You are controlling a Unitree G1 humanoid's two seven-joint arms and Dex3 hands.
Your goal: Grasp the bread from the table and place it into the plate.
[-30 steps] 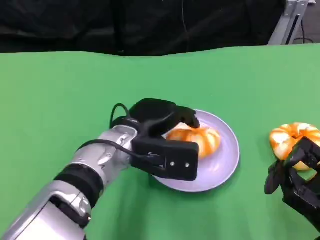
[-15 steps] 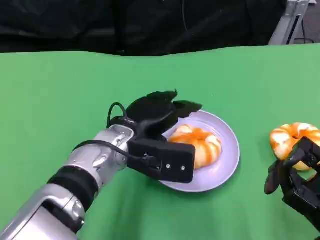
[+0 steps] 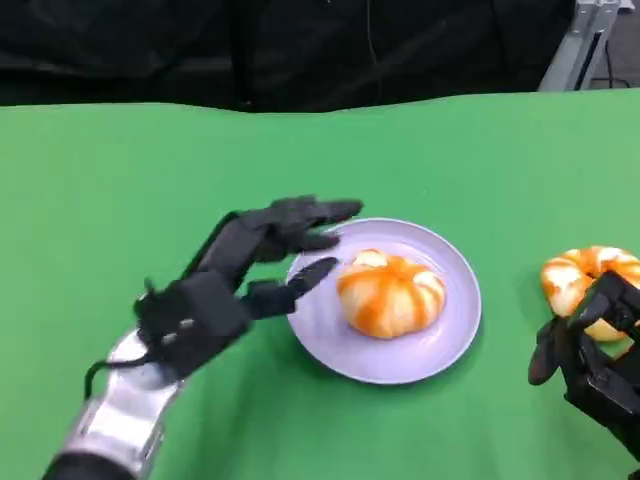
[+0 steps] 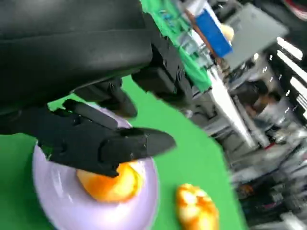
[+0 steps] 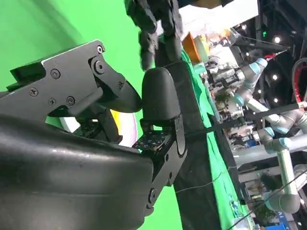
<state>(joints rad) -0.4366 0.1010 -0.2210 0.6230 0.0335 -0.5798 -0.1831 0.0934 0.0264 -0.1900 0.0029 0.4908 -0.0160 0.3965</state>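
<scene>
That bread roll (image 3: pixel 390 293) on the plate (image 3: pixel 440 345) looks light and squashy, best cupped around its sides; the left hand (image 3: pixel 235 275) hovers splayed, holding nothing.

The worktop (image 3: pixel 120 200) is plain bright green. The plate (image 3: pixel 455 330) is pale lavender. The bread (image 3: pixel 390 293) on it is orange with cream-white stripes, and a second bread (image 3: pixel 585 275) wears the same colours. Both the left hand (image 3: pixel 240 275) and right hand (image 3: pixel 590 360) are black, the left forearm (image 3: pixel 115 420) silver.
</scene>
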